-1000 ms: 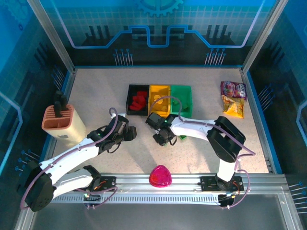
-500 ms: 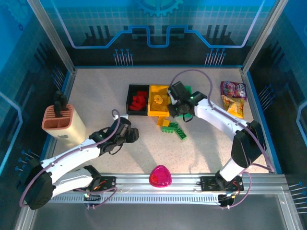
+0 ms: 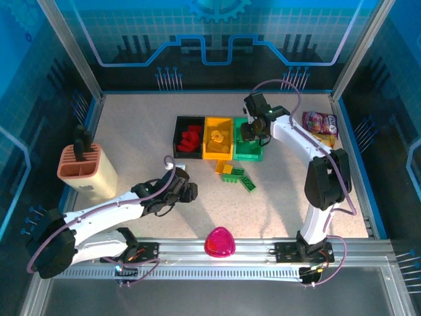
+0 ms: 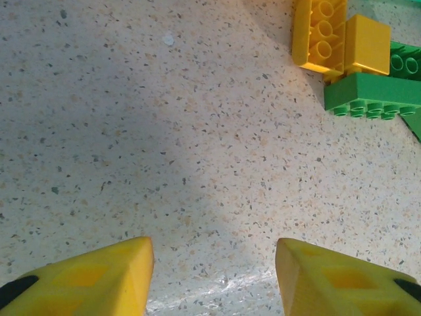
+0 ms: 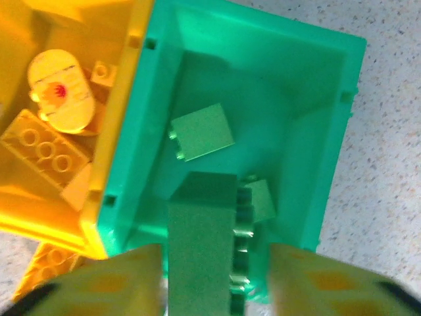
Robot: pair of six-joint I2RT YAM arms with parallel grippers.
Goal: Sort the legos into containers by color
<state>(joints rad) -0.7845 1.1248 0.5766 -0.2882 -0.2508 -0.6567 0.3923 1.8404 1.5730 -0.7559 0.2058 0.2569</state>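
Drop-off step: right jaws stand released over the green bin (image 5: 316, 99), green brick (image 5: 200, 250) loose between them. Left jaws hang parted, empty, near legos (image 4: 319, 33) on the worktop (image 4: 164, 131); next likely grasps one

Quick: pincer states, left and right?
Left pincer: open, holding nothing.
Right pincer: open, green lego apparently loose between its fingers, over the green bin.

In the right wrist view, a green brick (image 5: 200, 243) runs off the bottom edge and the yellow bin (image 5: 117, 112) off the left, half hiding a yellow brick (image 5: 43, 270) at lower left. Overhead, the green bin (image 3: 250, 155) holds contents too small to tell.
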